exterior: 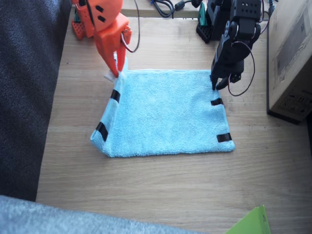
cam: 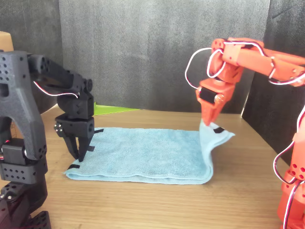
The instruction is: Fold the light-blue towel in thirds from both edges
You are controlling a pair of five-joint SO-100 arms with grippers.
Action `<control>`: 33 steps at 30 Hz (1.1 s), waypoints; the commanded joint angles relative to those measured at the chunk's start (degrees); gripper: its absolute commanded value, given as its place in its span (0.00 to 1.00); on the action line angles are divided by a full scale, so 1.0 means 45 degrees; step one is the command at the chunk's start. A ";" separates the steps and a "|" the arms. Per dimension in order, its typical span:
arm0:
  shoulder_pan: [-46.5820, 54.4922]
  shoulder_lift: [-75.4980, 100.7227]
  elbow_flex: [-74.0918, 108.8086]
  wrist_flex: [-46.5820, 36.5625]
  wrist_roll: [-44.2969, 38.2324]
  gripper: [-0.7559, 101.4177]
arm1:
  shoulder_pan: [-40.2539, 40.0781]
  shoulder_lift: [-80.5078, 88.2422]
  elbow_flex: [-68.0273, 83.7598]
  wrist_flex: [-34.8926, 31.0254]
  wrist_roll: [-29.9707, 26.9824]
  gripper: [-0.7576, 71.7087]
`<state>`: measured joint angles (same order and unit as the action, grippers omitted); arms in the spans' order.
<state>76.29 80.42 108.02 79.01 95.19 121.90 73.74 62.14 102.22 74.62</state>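
Right gripper [exterior: 117, 68]: orange, jaws pinched on the far corner of one short edge [exterior: 111, 105] of the towel [exterior: 165, 114]. That corner is lifted off the table [exterior: 161, 190]; the edge hangs from it in a slanted wall, its near end still down. Front view confirms cloth between the jaws [cam: 206, 121].

Left gripper [exterior: 217, 83]: black, tips lowered onto the far corner of the other short edge [exterior: 220, 119]. Jaws look nearly closed, but whether they hold cloth I cannot tell from here; in the front view [cam: 78, 151] the fingers merely stand on the towel.

Towel: lies flat mid-table apart from the raised side, black tape strips [exterior: 224, 137] showing on both edges, white tag [exterior: 109, 76] by the orange jaws.

Surroundings: cardboard box [exterior: 292, 53] just beyond the left arm; dark fuzzy fabric [exterior: 24, 97] beside the table; green sheet [exterior: 251, 224] at the near corner.

Risks, as I judge them:
- One-corner grip: carried inward, the edge may trail and lay a diagonal crease instead of a straight third.
- Thin pinch: terry could slip out mid-carry.
- Left gripper pressing down may drag or bunch its side if the towel is pulled across.
- Both arms folding together could meet over the middle.
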 commanded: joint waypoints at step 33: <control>0.0020 0.0684 0.0156 -0.0020 -0.0020 0.01 | 0.3633 -0.6855 -0.8887 0.2031 0.0703 0.32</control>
<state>76.29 80.86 108.11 78.31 95.19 137.37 39.90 24.26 110.57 76.29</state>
